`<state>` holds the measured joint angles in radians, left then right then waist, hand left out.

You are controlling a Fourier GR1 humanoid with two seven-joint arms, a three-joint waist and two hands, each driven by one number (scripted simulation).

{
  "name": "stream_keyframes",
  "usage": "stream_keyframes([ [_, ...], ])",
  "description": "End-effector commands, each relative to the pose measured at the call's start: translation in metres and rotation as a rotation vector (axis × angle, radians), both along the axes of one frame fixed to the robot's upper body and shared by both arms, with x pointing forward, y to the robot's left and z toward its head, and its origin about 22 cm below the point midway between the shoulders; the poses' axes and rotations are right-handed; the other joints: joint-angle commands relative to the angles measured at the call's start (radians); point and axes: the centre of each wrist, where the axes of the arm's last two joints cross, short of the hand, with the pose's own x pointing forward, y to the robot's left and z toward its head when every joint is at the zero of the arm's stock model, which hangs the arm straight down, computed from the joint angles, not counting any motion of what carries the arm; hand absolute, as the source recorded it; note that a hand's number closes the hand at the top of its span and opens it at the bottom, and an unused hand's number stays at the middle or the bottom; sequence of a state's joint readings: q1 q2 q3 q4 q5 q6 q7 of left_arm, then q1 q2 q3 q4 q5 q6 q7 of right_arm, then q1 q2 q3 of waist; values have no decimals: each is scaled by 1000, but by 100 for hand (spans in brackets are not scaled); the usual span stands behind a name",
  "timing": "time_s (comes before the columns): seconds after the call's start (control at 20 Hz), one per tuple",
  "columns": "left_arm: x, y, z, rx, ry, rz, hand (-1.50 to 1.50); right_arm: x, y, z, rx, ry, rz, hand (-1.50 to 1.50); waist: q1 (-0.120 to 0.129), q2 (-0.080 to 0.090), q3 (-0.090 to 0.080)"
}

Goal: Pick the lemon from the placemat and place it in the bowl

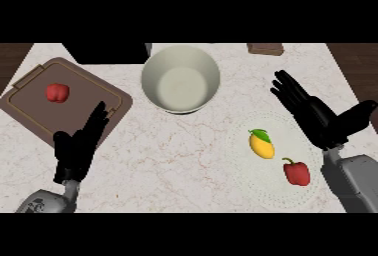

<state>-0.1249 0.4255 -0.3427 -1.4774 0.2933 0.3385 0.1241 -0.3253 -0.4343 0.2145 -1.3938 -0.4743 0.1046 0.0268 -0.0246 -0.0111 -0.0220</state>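
Observation:
A yellow lemon point(261, 145) with a green leaf lies on a pale round placemat point(277, 187) at the right of the counter. An off-white bowl point(181, 78) stands near the back middle, with nothing in it. My right hand point(317, 117) hovers to the right of the lemon and a little behind it, fingers straight and pointing toward the back left, holding nothing. At the lower left my left hand point(80, 145) rests open with its fingers up, over the edge of a brown board.
A red bell pepper point(297, 172) lies on the placemat just in front of the lemon, to its right. A brown cutting board point(44, 115) at the left carries a red pepper point(57, 93). A black box point(107, 52) and a brown block point(266, 48) sit at the back edge.

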Motion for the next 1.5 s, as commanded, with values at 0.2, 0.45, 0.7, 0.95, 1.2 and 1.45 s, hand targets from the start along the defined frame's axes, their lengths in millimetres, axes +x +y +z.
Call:
stream_keyframes([
  [0.2,19,32,54,-177,-310,-30,0,22,-18,-7,45,54,70,-150,51,15,22],
  [0.45,14,21,44,-278,-298,-49,0,14,-43,-40,-423,22,-310,-150,54,21,22],
  [0.7,32,49,74,-272,-336,-30,0,38,-68,-35,-490,-149,-282,-150,44,17,23],
  [0.95,20,39,48,-262,-320,-60,0,77,-67,28,-810,-94,-189,-150,64,20,21],
  [1.2,24,35,54,-281,-317,-83,0,84,-52,41,-1176,180,156,-150,84,21,16],
  [1.45,24,31,58,-296,-308,-83,0,99,-12,56,-1292,367,478,-150,66,12,19],
])
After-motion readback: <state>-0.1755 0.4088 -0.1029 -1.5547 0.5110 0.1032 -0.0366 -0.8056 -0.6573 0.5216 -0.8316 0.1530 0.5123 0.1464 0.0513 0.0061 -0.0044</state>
